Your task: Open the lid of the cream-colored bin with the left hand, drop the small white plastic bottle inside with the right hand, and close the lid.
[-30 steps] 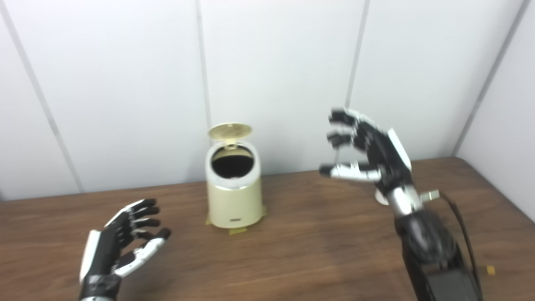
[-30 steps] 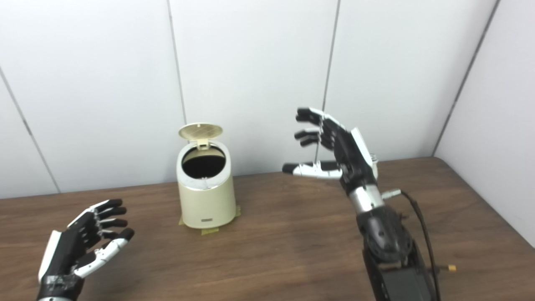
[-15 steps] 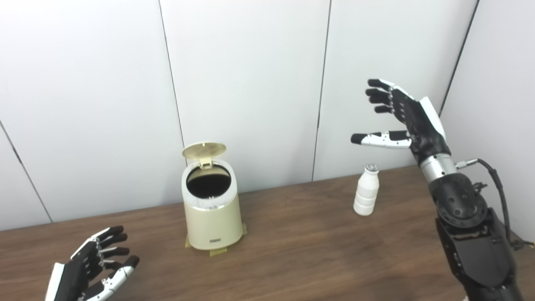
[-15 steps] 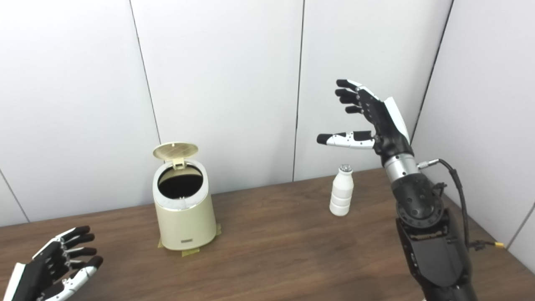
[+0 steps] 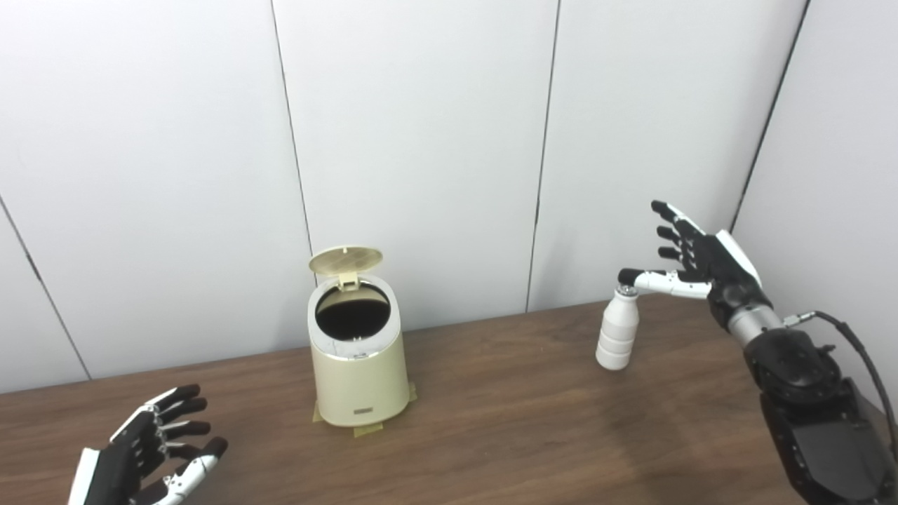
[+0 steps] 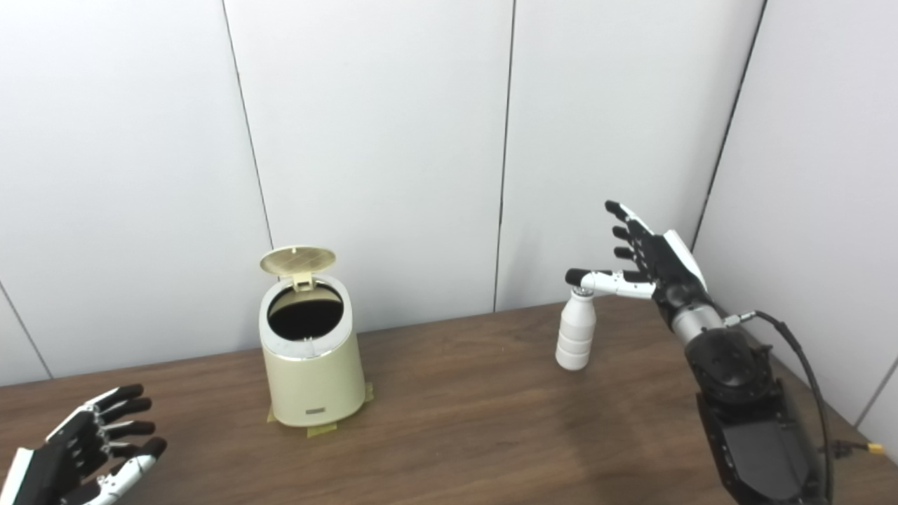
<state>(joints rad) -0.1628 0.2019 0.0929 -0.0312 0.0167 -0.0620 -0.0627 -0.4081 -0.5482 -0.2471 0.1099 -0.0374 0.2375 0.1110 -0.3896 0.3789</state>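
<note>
One small white plastic bottle [image 5: 617,337] stands upright, cap up, well right of the one cream-colored bin [image 5: 359,368], whose lid [image 5: 346,259] is raised. My right hand [image 5: 694,263] hovers beside the cap, fingers spread, holding nothing. My left hand [image 5: 144,456] waits left of the bin, half-closed and empty.

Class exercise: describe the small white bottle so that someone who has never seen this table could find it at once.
Start at the wooden table against the white wall. Right of the open cream bin, the small white plastic bottle stands upright beside the right hand. Unlike the bin, it is slim, ribbed and silver-capped.
</note>
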